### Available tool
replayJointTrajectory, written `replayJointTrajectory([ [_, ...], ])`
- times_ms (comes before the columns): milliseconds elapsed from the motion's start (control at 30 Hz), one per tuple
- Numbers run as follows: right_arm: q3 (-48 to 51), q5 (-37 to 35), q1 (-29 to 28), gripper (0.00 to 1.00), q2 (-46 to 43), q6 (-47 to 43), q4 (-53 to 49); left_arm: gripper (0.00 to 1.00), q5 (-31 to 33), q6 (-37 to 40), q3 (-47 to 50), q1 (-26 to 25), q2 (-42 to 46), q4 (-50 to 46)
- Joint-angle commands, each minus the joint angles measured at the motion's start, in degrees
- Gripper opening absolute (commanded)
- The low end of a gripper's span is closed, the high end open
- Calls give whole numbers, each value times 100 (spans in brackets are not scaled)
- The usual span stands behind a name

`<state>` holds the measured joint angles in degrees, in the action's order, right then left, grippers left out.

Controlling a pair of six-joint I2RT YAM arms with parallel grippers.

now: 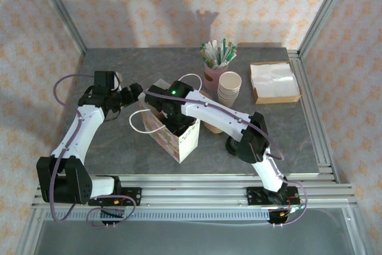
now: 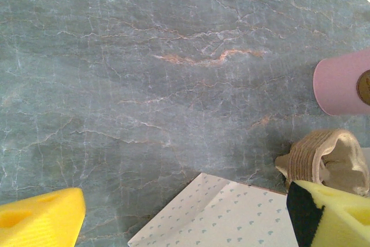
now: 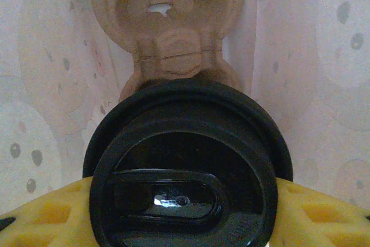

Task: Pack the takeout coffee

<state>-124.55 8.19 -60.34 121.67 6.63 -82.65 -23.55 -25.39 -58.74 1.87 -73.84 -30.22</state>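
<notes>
The takeout coffee [image 3: 185, 166] shows as a black dome lid with a sip slot, held between the yellow pads [image 3: 40, 215] of my right gripper [image 3: 185, 212], which is shut on it. It hangs inside the white heart-print paper bag [image 1: 181, 140], above a brown pulp cup carrier [image 3: 167, 33] lying at the bag's bottom. In the top view my right gripper [image 1: 170, 111] reaches down into the bag's mouth. My left gripper [image 1: 132, 95] stands open at the bag's left top corner, and a bag panel [image 2: 231, 218] lies below its spread fingers [image 2: 43, 221].
A pink cup of stirrers [image 1: 215, 76] and a stack of cream paper cups [image 1: 229, 88] stand behind the bag. A tray of napkins [image 1: 273, 82] sits at the back right. Another black round piece [image 1: 233, 146] rests right of the bag. A brown pulp piece [image 2: 324, 157] lies by the pink cup [image 2: 341, 82].
</notes>
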Motion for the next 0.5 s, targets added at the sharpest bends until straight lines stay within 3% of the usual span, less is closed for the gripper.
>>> replayJointTrajectory([
  [0, 79, 104, -37, 57, -202, 94, 107, 92, -14, 70, 12, 25, 133, -64],
  [467, -70, 71, -38, 56, -511, 186, 215, 92, -6, 68, 16, 26, 124, -55],
])
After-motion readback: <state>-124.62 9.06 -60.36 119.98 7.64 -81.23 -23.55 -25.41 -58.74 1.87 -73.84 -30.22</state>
